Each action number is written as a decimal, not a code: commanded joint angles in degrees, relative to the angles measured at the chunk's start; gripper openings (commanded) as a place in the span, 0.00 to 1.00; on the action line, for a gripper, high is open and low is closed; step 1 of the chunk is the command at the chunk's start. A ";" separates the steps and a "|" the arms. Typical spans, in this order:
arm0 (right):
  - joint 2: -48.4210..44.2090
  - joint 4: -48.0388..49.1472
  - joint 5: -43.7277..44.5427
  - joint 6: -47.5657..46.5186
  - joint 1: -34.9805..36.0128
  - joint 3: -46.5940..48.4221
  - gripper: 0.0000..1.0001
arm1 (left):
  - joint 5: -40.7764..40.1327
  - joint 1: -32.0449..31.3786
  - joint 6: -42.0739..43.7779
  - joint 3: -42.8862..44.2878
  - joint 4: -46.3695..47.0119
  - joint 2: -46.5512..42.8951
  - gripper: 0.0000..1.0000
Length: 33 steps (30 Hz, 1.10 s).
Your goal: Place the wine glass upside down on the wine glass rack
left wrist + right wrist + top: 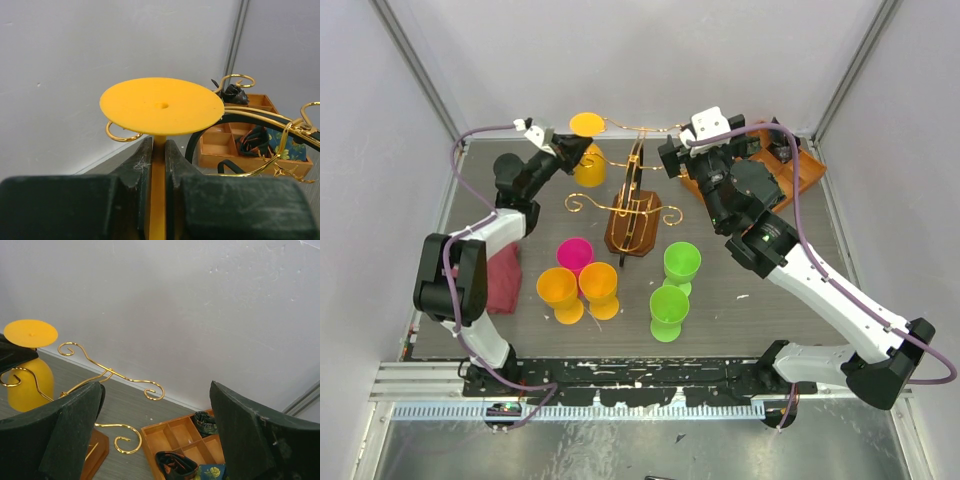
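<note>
the left gripper (159, 146) is squeezed in narrow on the thin stem of the yellow-orange wine glass (161, 106). the wine glass is upside down: its flat round foot is on top and its bowl hangs below. it is up off the table (520, 335), at the back left, just beside the left side of the wine glass rack (632, 225). in the left wrist view one gold curl of the rack peeks out right under the edge of the foot. i cannot tell if the curl touches the glass.

the wine glass rack stands in the middle of the table. it has a shiny brown wood base with cut corners. thin gold wires with curly ends reach out from it to the sides.

the right gripper (155, 387) is open wide and holds nothing. it hangs in the air on the right side of the rack, near the top wires, and points at the back wall (200, 300). the orange tray (808, 170) with little boxes lies at the back right, with some small dark things inside.

in front of the rack stand a pink cup (575, 252), two orange cups (558, 290) and two green cups (682, 262). a red cloth (503, 280) lies at the left, by the left arm.
</note>
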 commanded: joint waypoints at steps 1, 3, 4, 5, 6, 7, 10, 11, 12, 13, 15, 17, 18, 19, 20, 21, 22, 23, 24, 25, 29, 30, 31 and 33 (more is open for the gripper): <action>-0.43 0.08 0.46 -1.77 0.37 2.95 0.95 | 1.67 -0.55 0.84 -0.30 4.07 1.75 0.00; -0.57 -0.19 0.54 -1.87 0.37 2.96 0.95 | 1.94 -0.83 0.81 0.43 4.08 2.56 0.00; -0.64 -0.21 0.60 -1.90 0.37 2.80 0.95 | 2.03 -0.93 0.84 0.72 4.21 3.00 0.00; -0.78 -0.21 0.61 -1.90 0.34 2.75 0.95 | 2.06 -0.93 0.84 1.05 4.34 3.53 0.00; -0.89 -0.24 0.72 -1.90 0.38 2.58 0.95 | 2.00 -0.97 0.66 1.26 4.60 4.08 0.00; -0.95 -0.48 0.86 -1.92 0.36 2.47 0.95 | 1.98 -0.98 0.45 1.52 4.97 4.69 0.00; -1.32 -1.55 1.21 -1.75 0.38 2.60 0.95 | 1.61 -0.68 -1.18 2.13 6.26 5.86 0.00; -1.61 -1.83 1.38 -1.54 0.35 2.68 0.95 | 1.70 -0.48 -2.13 2.29 6.66 6.12 0.00; -1.94 -1.96 1.43 -1.33 0.33 2.60 0.95 | 1.98 -0.24 -2.92 2.50 7.11 6.32 0.00; -2.34 -1.90 1.44 -1.25 0.37 2.47 0.95 | 2.24 0.02 -3.53 2.60 7.46 6.41 0.00; -3.12 -1.99 1.61 -1.25 0.36 2.15 0.95 | 2.92 0.64 -4.62 2.79 8.05 6.50 0.00; -3.80 -2.22 1.70 -1.11 0.40 1.84 0.95 | 3.91 1.31 -5.57 2.88 8.25 6.25 0.00; -4.11 -2.35 1.78 -1.13 0.41 1.70 0.95 | 4.68 1.67 -5.86 2.91 8.18 6.11 0.00; -4.37 -2.52 1.83 -1.18 0.37 1.53 0.95 | 5.41 2.13 -6.10 2.90 8.06 5.95 0.00; -4.57 -2.63 1.86 -1.20 0.34 1.32 0.95 | 6.23 2.55 -6.33 2.83 7.98 5.83 0.00; -4.80 -2.78 1.88 -1.26 0.34 1.06 0.95 | 6.90 3.06 -6.85 2.75 8.11 5.65 0.00; -4.94 -2.90 2.00 -1.25 0.33 0.73 0.95 | 7.73 3.52 -7.38 2.62 8.46 5.45 0.00; -5.07 -2.91 2.08 -1.22 0.40 0.52 0.95 | 8.34 3.87 -7.63 2.70 8.43 5.38 0.00; -5.20 -2.98 2.22 -1.16 0.37 0.16 0.95 | 9.13 4.19 -7.49 2.77 8.08 5.23 0.00; -5.27 -3.12 2.16 -1.00 0.35 -0.01 0.95 | 10.20 4.27 -7.17 3.09 7.64 5.32 0.00; -5.37 -3.33 2.14 -0.61 0.35 -0.88 0.95 | 13.73 4.26 -7.58 4.37 7.60 6.60 0.00; -5.49 -3.48 2.14 -0.54 0.38 -0.99 0.95 | 14.02 4.24 -8.05 4.59 8.21 7.11 0.00; -5.57 -3.54 2.14 -0.50 0.36 -1.04 0.95 | 14.46 4.26 -8.30 4.80 8.58 7.63 0.00; -5.86 -3.73 1.78 -0.37 0.34 -1.32 0.95 | 14.78 4.28 -8.82 5.37 9.49 8.68 0.00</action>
